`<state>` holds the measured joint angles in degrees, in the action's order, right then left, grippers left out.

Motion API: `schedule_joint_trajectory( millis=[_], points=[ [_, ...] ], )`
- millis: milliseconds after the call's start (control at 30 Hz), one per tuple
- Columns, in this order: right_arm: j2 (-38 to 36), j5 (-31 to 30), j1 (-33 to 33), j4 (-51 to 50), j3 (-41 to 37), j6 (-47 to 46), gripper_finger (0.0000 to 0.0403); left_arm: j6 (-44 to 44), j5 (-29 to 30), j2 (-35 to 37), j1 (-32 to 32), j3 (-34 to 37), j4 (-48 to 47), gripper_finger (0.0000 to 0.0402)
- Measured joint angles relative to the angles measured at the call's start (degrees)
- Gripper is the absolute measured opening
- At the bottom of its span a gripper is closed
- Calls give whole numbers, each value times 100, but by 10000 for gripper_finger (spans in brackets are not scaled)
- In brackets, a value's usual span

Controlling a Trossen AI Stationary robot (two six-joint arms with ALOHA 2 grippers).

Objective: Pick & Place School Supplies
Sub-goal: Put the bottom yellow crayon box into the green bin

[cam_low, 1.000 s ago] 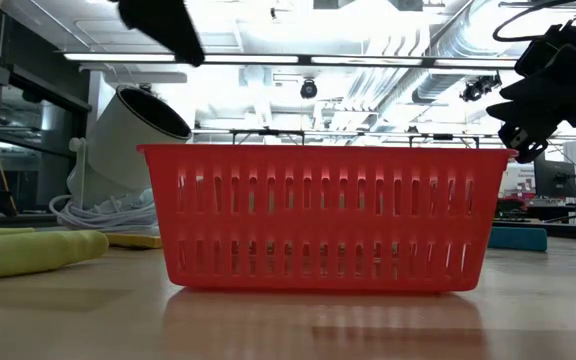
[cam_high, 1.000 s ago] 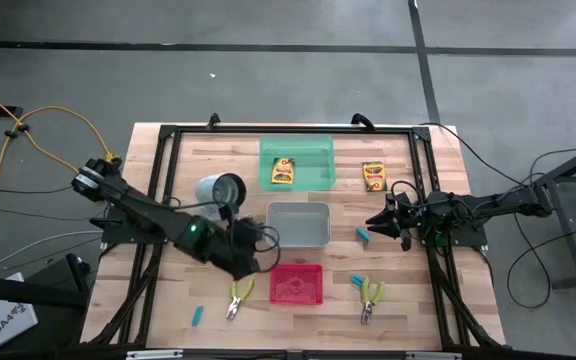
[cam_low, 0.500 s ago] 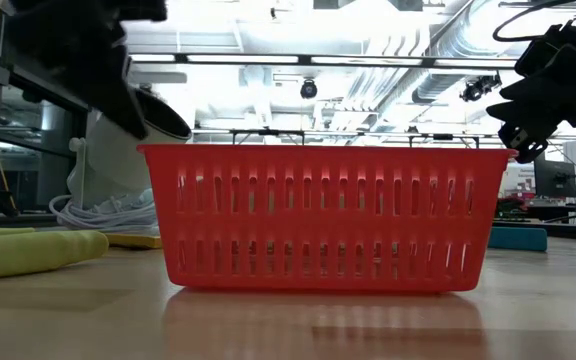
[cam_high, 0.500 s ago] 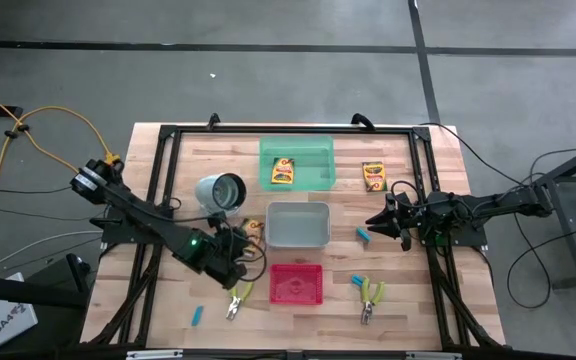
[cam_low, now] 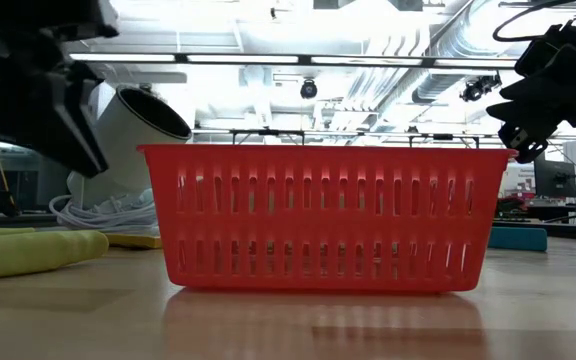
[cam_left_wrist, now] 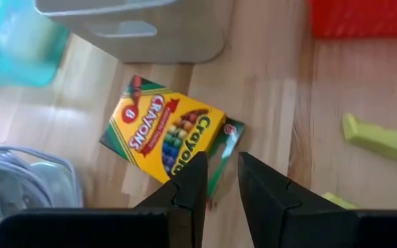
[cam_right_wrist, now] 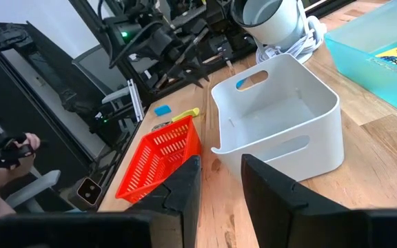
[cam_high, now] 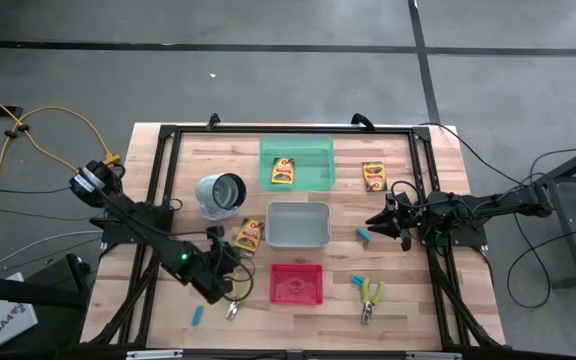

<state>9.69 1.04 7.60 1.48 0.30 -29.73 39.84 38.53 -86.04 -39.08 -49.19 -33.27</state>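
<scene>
My left wrist view is showing the yellow crayon box [cam_left_wrist: 167, 138] lettering; my left gripper [cam_left_wrist: 216, 180] is standing narrowly apart, empty.

In front of me the wooden surface [cam_high: 188, 150] carries three plastic trays. The green tray [cam_high: 297, 163] sits at the far side, the grey tray [cam_high: 298, 224] just nearer than it, and the red slatted tray [cam_high: 296, 284] nearest the front edge, all roughly in one line down the middle. To the left of the grey tray stands a white cylindrical lamp with a dark open mouth, a coil of white cable [cam_low: 103, 210] at its base. A black metal frame [cam_high: 288, 129] runs around the surface. On the grey floor to the left, a yellow cable [cam_high: 43, 125] loops toward the frame.
</scene>
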Motion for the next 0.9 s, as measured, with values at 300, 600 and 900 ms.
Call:
schedule_joint_trajectory(
  millis=[300, 600, 900],
  points=[
    [1, 0, 0, 0, -1, -1, 97, -79, -74, -225, -26, 186, 192, 76],
    [0, 1, 2, 2, -1, 0, 97, -151, -116, -526, -23, 184, 252, 98],
    [1, 0, 2, 2, 0, 0, 97, -206, -112, -819, -23, 184, 322, 128]
  ],
)
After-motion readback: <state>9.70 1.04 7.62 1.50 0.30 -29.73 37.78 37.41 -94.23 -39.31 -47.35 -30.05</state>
